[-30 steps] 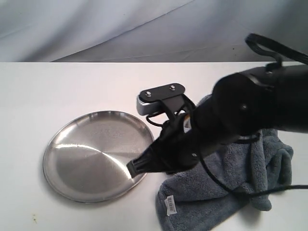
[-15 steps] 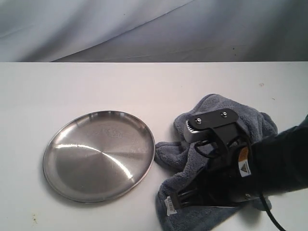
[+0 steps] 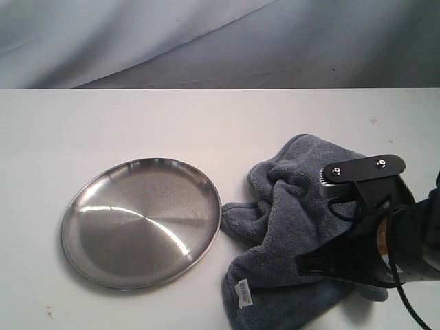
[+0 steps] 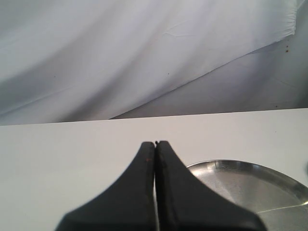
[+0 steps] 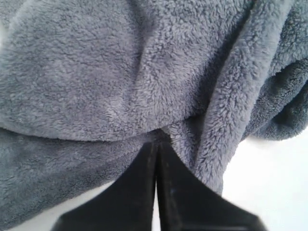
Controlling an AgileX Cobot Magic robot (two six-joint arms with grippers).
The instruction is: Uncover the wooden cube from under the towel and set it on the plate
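Right hand (image 5: 156, 143) pressing closed tips into towel (image 3: 289, 199) at lower right, gripping nothing visible. Left hand (image 4: 155, 144) closed, empty. Cube hiding, likely under towel. Risk: closed tips shoving towel, knocking cube away from plate (image 3: 141, 223) at left.

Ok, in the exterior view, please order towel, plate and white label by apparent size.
The towel and plate look alike, unranked: the right arm hides part of the towel.
Then the white label, clearly smallest.
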